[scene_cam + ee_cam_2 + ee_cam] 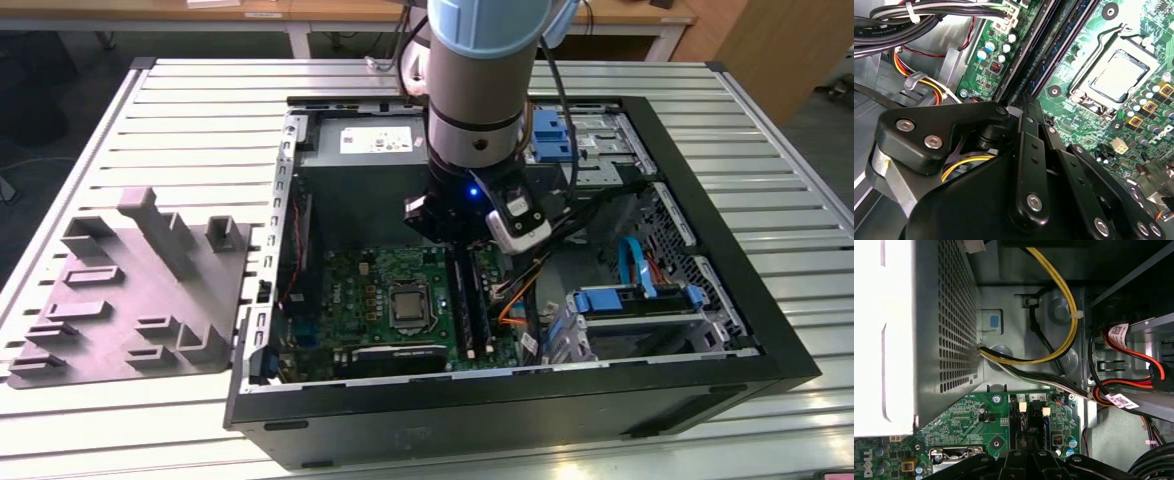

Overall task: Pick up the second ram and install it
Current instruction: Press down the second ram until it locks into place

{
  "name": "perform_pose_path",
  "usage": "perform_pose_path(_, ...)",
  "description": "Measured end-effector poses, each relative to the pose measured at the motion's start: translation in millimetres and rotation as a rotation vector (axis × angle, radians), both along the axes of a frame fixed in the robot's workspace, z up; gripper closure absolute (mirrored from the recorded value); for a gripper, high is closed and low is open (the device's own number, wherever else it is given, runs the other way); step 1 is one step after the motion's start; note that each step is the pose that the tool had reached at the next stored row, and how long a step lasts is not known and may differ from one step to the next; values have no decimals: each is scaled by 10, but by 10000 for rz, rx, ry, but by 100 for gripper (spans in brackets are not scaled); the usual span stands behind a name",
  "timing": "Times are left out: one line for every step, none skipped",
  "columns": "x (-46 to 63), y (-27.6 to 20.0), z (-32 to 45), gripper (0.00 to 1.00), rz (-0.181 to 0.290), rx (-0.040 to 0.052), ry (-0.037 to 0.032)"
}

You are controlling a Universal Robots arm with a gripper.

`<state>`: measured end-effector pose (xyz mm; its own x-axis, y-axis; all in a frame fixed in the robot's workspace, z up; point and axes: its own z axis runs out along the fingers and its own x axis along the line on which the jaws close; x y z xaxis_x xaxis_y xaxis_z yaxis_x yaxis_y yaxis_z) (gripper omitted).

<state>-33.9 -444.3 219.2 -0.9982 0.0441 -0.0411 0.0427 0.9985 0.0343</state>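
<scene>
The tool (461, 240) hangs low inside the open computer case (694, 385), directly over the memory slots (470, 300) on the motherboard (360, 300); in both wrist views its black linkage (1029, 165) fills the foreground and the tips are hidden, so I cannot tell whether it is wide, narrow or holding anything. The second ram cannot be picked out with certainty; a dark strip already sits along the slots beside the processor socket (404, 303), and whether that is the second ram, seated or half seated, is not clear from here. In the second wrist view the slot rails (1054, 55) run away from the linkage, close beside the processor socket (1116, 75). Farther from the slots, the power supply box (919, 330) stands at the case wall, with yellow and black cables (1064, 335) looping past it; drive cages with blue tabs (627, 300) lie on the other side of the motherboard. Outside the case, a grey moulded fixture (134, 290) rests on the slatted desk (747, 90).

The risks, as I judge them: a stick pressed down slightly off the slot line could jam or bend against the rails; uneven pressure could leave one end unlatched; the loose cables near the slots could snag the linkage; too hard a push could flex the motherboard.
</scene>
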Motion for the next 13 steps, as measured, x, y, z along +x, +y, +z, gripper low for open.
perform_pose_path(0,0,-2,90,0,0,0)
perform_pose_path(0,0,-8,90,1,2,-1)
perform_pose_path(0,0,-9,90,0,0,0)
perform_pose_path(0,0,-9,90,0,-1,1)
perform_pose_path(0,0,-9,90,0,-2,1)
perform_pose_path(0,0,-10,90,0,-2,1)
perform_pose_path(0,-1,-10,90,0,-2,1)
perform_pose_path(0,0,-12,90,0,-2,1)
perform_pose_path(0,0,-19,90,0,2,-1)
perform_pose_path(0,0,-21,90,1,-1,1)
perform_pose_path(0,0,-21,90,0,-2,0)
perform_pose_path(0,-1,-21,90,0,-4,1)
perform_pose_path(0,0,-21,90,1,-3,1)
